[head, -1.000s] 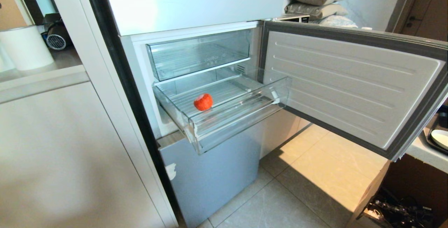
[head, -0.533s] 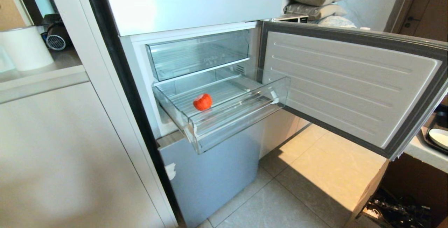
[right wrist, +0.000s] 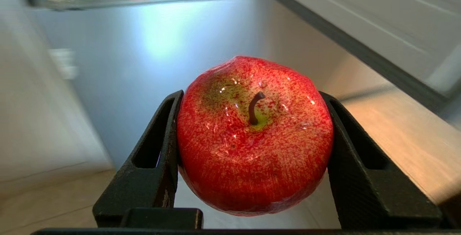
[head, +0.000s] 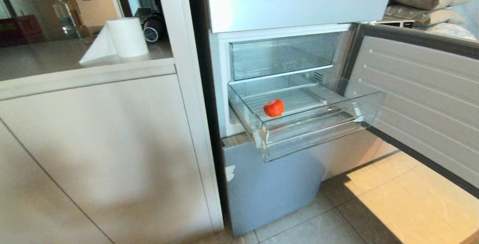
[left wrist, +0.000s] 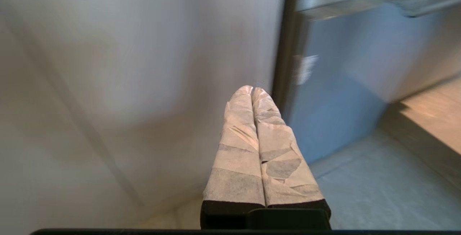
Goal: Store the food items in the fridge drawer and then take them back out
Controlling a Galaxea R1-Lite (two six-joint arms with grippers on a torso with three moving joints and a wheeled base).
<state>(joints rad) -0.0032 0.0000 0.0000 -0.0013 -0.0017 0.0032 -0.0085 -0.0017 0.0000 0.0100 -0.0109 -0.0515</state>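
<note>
The fridge drawer (head: 322, 135) stands pulled out of the open fridge, clear, with a ribbed floor. One small red food item (head: 274, 107) lies on its floor near the left side. A large glossy red apple (right wrist: 252, 137), stem towards the camera, sits between the black fingers of my right gripper (right wrist: 250, 96), which is shut on it below the drawer's level, in front of the fridge's lower panel. My left gripper (left wrist: 252, 89), its fingers wrapped in pale tape, is shut with nothing in it and points at the white cabinet beside the fridge. Neither arm shows in the head view.
A second clear drawer (head: 280, 55) sits above the pulled-out one. The open fridge door (head: 423, 98) swings out to the right. A white cabinet (head: 104, 143) stands left of the fridge, with a paper roll (head: 127, 36) on its counter. Tiled floor (head: 374, 206) lies below.
The whole head view has shifted, so the fridge now sits further right and more counter shows on the left. The small red item lies where it was in the drawer.
</note>
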